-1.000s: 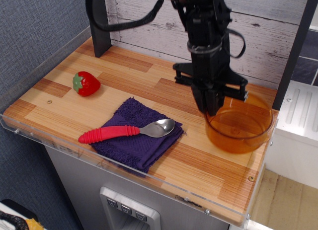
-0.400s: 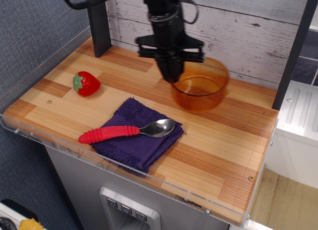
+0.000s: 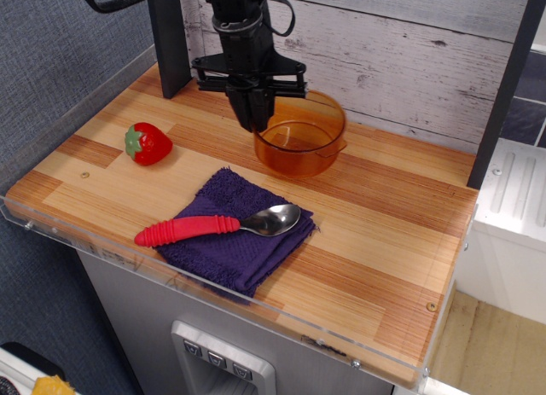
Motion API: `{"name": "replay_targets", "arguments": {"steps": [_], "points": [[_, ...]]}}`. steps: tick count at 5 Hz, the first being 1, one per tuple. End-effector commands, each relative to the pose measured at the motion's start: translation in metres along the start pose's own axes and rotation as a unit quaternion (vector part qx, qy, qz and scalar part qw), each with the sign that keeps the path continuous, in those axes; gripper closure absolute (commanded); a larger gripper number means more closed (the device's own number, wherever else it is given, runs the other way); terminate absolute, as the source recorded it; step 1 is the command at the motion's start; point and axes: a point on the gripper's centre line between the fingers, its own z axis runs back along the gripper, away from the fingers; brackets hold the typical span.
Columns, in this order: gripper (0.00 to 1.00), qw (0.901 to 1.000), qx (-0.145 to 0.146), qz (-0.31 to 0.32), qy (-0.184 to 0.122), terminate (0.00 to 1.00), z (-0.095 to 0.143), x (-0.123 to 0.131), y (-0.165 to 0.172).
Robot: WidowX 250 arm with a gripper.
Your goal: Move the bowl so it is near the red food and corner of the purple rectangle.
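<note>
The amber-orange bowl (image 3: 300,144) is held at its left rim by my gripper (image 3: 258,120), which is shut on it, just behind the far corner of the purple cloth (image 3: 236,230). Whether the bowl touches the table I cannot tell. The red strawberry (image 3: 148,143) with a green cap lies on the wood to the left, apart from the cloth and well left of the bowl. The black arm comes down from the top of the frame and hides part of the bowl's left rim.
A spoon with a red handle (image 3: 218,225) lies across the cloth. A dark post (image 3: 168,45) stands at the back left, another (image 3: 505,79) at the back right. A clear acrylic lip (image 3: 171,280) runs along the table's front edge. A white plank wall is behind.
The gripper has carried the bowl from the table's right side leftward and toward the back, then further left to behind the cloth's far corner. Strawberry, cloth and spoon have not moved.
</note>
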Motion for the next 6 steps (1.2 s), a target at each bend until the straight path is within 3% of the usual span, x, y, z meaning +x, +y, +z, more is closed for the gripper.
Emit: {"name": "replay_targets", "arguments": {"steps": [1, 4, 5, 6], "points": [[1.00, 0.9991, 0.017, 0.030, -0.024, 0.00, 0.013, 0.012, 0.030], [1.00, 0.9984, 0.017, 0.050, -0.019, 0.00, 0.004, 0.012, 0.040], [0.00, 0.9983, 0.015, 0.053, -0.021, 0.00, 0.005, 0.012, 0.040], [0.00, 0.9981, 0.014, 0.057, -0.019, 0.00, 0.008, 0.010, 0.041]]}}
